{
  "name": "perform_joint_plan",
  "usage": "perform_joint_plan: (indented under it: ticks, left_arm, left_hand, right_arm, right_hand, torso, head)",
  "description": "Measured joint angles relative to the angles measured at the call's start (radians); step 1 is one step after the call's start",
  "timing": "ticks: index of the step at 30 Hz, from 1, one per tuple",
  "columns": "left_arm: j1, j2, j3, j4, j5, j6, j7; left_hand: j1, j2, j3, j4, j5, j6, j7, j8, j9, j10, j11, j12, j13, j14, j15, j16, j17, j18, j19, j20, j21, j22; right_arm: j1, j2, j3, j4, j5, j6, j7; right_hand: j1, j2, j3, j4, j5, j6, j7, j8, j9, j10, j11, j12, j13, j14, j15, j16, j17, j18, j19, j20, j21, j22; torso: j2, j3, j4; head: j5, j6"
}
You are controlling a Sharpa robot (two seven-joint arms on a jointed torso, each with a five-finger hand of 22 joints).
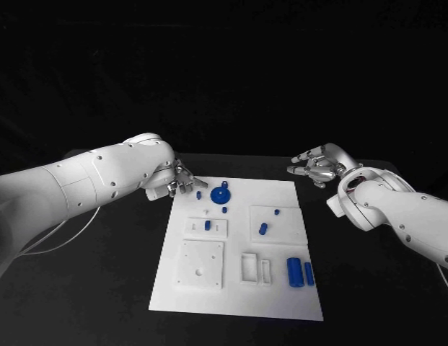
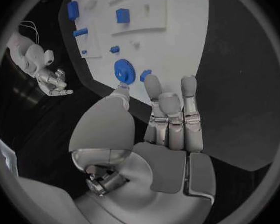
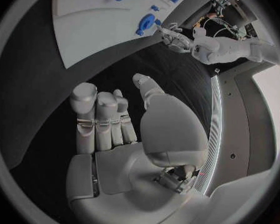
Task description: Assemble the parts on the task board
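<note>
Head view first: nearest me on the flat white rectangular task board (image 1: 240, 288), I see two blue cylindrical parts (image 1: 301, 273) lying side by side near its near right corner, just beside a narrow white slotted block (image 1: 255, 268). A square white block with small holes (image 1: 201, 264) sits towards the near left corner. Further up the board, a small blue peg (image 1: 208, 225) stands in a raised white square on the left, and two more small blue pieces (image 1: 262, 229) sit on the square to its right. Near the far edge is a round blue toothed gear part (image 1: 221, 194), with a little blue block (image 1: 200, 194) just beside it. My left hand (image 1: 178, 182) hovers over the board's far left corner, fingers apart and holding nothing, tips close to that blue block. My right hand (image 1: 319, 166) hangs above the black table (image 1: 390, 288) off the far right corner, fingers loosely curled, nothing in them.
</note>
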Motion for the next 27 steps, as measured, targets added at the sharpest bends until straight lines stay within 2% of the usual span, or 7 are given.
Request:
perform_joint_plan:
  ticks: [2, 6, 9, 13, 16, 18, 27]
  left_arm:
    - [-0.002, 0.006, 0.000, -0.008, -0.001, 0.010, 0.004]
    - [-0.006, 0.017, 0.000, -0.018, -0.002, 0.029, 0.014]
    - [-0.006, 0.020, 0.000, -0.025, -0.003, 0.037, 0.019]
    - [-0.005, 0.023, 0.001, -0.034, -0.003, 0.048, 0.026]
    - [-0.005, 0.024, 0.001, -0.038, -0.003, 0.054, 0.030]
    - [-0.005, 0.025, 0.001, -0.039, -0.003, 0.059, 0.033]
    - [-0.004, 0.026, 0.002, -0.041, -0.005, 0.077, 0.045]
  left_hand:
    - [-0.002, 0.006, -0.003, -0.009, 0.000, 0.022, -0.004, -0.010, 0.005, 0.000, 0.000, 0.000, 0.000, 0.000, 0.000, 0.000, -0.003, 0.000, 0.000, 0.000, 0.000, 0.000]
    - [-0.004, 0.017, -0.005, -0.029, 0.029, 0.050, -0.011, -0.020, 0.040, 0.000, 0.000, 0.000, 0.000, 0.000, 0.000, 0.000, -0.009, 0.000, 0.000, 0.000, 0.000, 0.000]
    - [-0.010, 0.034, -0.010, -0.046, 0.044, 0.051, -0.012, -0.027, 0.081, 0.000, 0.000, 0.000, 0.000, 0.000, 0.000, 0.008, -0.013, 0.000, 0.000, 0.000, 0.000, 0.000]
    - [-0.010, 0.054, -0.022, -0.070, 0.064, 0.053, -0.014, -0.041, 0.099, 0.000, 0.000, 0.000, 0.000, 0.000, 0.000, 0.008, -0.015, 0.000, 0.000, 0.000, 0.000, 0.000]
    - [-0.004, 0.079, -0.038, -0.099, 0.102, 0.054, -0.015, -0.048, 0.104, 0.000, 0.000, 0.000, 0.001, -0.006, 0.001, 0.008, -0.017, 0.000, -0.002, 0.002, 0.000, 0.000]
    - [0.011, 0.101, -0.055, -0.133, 0.128, 0.057, -0.012, -0.056, 0.104, 0.000, 0.000, -0.005, 0.001, -0.007, 0.000, 0.008, -0.019, 0.000, -0.004, 0.003, 0.000, 0.000]
    - [0.042, 0.163, -0.094, -0.200, 0.184, 0.102, -0.014, -0.123, 0.118, 0.000, 0.000, -0.007, 0.001, -0.007, 0.000, 0.008, -0.022, 0.000, -0.004, 0.003, 0.000, 0.000]
  right_arm:
    - [0.000, -0.001, 0.000, 0.002, 0.000, 0.000, 0.000]
    - [0.000, -0.002, 0.000, 0.004, 0.001, -0.001, -0.001]
    - [0.000, -0.003, 0.000, 0.005, 0.002, -0.001, -0.001]
    - [0.000, -0.003, 0.000, 0.007, 0.002, -0.002, -0.001]
    - [0.000, -0.003, 0.000, 0.007, 0.002, -0.002, -0.001]
    - [0.000, -0.003, 0.000, 0.006, 0.003, -0.002, -0.001]
    - [0.000, 0.000, 0.000, 0.003, 0.003, -0.002, -0.001]
  right_hand:
    - [0.000, 0.000, 0.000, 0.000, 0.000, 0.000, 0.000, 0.000, 0.000, 0.000, 0.000, 0.000, 0.000, 0.000, 0.000, 0.000, 0.000, 0.000, 0.000, 0.000, 0.000, 0.000]
    - [0.000, 0.000, 0.000, 0.000, 0.000, 0.000, 0.000, 0.000, 0.000, 0.000, 0.000, 0.000, 0.000, 0.000, 0.000, 0.000, 0.000, 0.000, 0.000, 0.000, 0.000, 0.000]
    - [0.000, 0.000, 0.000, 0.000, 0.000, 0.000, 0.000, 0.000, 0.000, 0.000, 0.000, 0.000, 0.000, 0.000, 0.000, 0.000, 0.000, 0.000, 0.000, 0.000, 0.000, 0.000]
    - [0.000, 0.000, 0.000, 0.000, 0.000, 0.000, 0.000, 0.000, 0.000, 0.000, 0.000, 0.000, 0.000, 0.000, 0.000, 0.000, 0.000, 0.000, 0.000, 0.000, 0.000, 0.000]
    - [0.000, 0.000, 0.000, 0.000, 0.000, 0.000, 0.000, 0.000, 0.000, 0.000, 0.000, 0.000, 0.000, 0.000, 0.000, 0.000, 0.000, 0.000, 0.000, 0.000, 0.000, 0.000]
    - [0.000, 0.000, 0.000, 0.000, 0.000, 0.000, 0.000, 0.000, 0.000, 0.000, 0.000, 0.000, 0.000, 0.000, 0.000, 0.000, 0.000, 0.000, 0.000, 0.000, 0.000, 0.000]
    - [0.000, 0.000, 0.000, 0.000, 0.000, 0.000, 0.000, 0.000, 0.000, 0.000, 0.000, 0.000, 0.000, 0.000, 0.000, 0.000, 0.000, 0.000, 0.000, 0.000, 0.000, 0.000]
  torso:
    - [0.003, -0.0007, -0.0012]
    - [0.007, -0.0017, -0.0033]
    - [0.010, -0.0025, -0.0038]
    - [0.011, -0.0031, -0.0034]
    - [0.011, -0.0031, -0.0026]
    - [0.012, -0.0035, -0.0020]
    - [0.013, -0.0043, -0.0013]
  head:
    - [0.001, 0.002]
    - [0.002, 0.005]
    - [0.002, 0.007]
    - [0.000, 0.008]
    - [-0.001, 0.008]
    - [-0.002, 0.007]
    - [-0.002, 0.006]
